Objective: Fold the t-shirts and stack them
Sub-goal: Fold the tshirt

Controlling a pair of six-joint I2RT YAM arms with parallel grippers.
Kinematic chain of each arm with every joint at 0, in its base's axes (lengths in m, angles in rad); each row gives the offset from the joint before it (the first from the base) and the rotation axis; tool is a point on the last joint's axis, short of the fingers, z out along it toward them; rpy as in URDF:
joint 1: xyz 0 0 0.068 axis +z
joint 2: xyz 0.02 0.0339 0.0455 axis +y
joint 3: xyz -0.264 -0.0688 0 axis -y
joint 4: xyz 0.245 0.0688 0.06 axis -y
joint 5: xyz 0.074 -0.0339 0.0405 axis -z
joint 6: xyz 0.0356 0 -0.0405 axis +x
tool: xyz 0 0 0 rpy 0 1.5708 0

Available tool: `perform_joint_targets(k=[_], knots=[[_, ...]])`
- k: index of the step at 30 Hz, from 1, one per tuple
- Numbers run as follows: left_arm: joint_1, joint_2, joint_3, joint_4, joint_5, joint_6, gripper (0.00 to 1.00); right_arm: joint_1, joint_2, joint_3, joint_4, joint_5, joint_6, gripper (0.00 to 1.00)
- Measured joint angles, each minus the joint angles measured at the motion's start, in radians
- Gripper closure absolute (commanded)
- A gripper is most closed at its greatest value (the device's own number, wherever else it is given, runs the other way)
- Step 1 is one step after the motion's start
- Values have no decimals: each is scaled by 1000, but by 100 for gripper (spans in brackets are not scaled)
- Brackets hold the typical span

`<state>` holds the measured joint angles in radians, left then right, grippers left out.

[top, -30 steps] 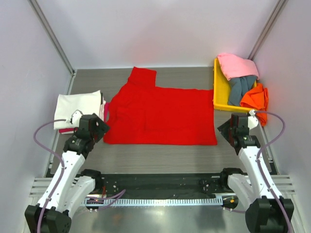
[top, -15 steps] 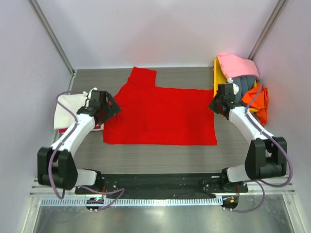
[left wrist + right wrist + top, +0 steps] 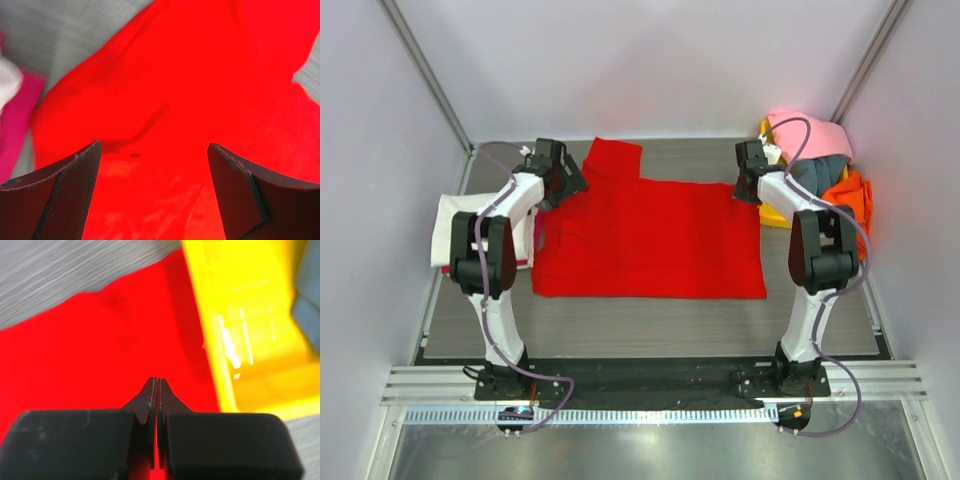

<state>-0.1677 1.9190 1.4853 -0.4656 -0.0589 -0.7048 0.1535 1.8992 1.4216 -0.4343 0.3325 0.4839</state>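
Observation:
A bright red t-shirt (image 3: pixel 650 240) lies spread flat on the grey table. My left gripper (image 3: pixel 570 184) hovers over its far left part by the sleeve. In the left wrist view the left gripper (image 3: pixel 152 165) stands open, with only red cloth (image 3: pixel 190 90) beneath the wide gap. My right gripper (image 3: pixel 746 190) sits at the shirt's far right corner, next to the yellow tray (image 3: pixel 776 214). Seen from the right wrist, the right gripper (image 3: pixel 155 381) is shut, its tips pressed together above the red cloth (image 3: pixel 75 350); no cloth shows between them.
A folded cream t-shirt (image 3: pixel 450 230) lies on a pink one at the left edge. The yellow tray (image 3: pixel 240 315) holds pink (image 3: pixel 810 135), grey-blue (image 3: pixel 822 172) and orange (image 3: pixel 850 200) shirts at the far right. Walls close in on both sides.
Both arms have swung from beside the shirt's near corners out to its far corners. The right gripper went from open to shut; the left stayed open.

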Motion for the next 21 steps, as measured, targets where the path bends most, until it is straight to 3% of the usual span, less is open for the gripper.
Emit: perform_joint_targets(k=[6, 14, 15, 16, 18, 21], knots=[[0, 192, 152, -27, 47, -2, 14, -44, 180, 139, -69, 73, -8, 99], [24, 254, 182, -35, 88, -73, 14, -129, 193, 140, -107, 86, 14, 98], [34, 253, 177, -27, 99, -89, 14, -128, 193, 140, -108, 85, 14, 94], [42, 250, 166, -12, 109, -107, 14, -127, 192, 140, -108, 83, 14, 80], [59, 243, 155, 0, 117, -125, 14, -128, 192, 140, -104, 65, 15, 68], [72, 229, 131, 19, 117, -135, 14, -125, 187, 140, -88, 29, 14, 63]])
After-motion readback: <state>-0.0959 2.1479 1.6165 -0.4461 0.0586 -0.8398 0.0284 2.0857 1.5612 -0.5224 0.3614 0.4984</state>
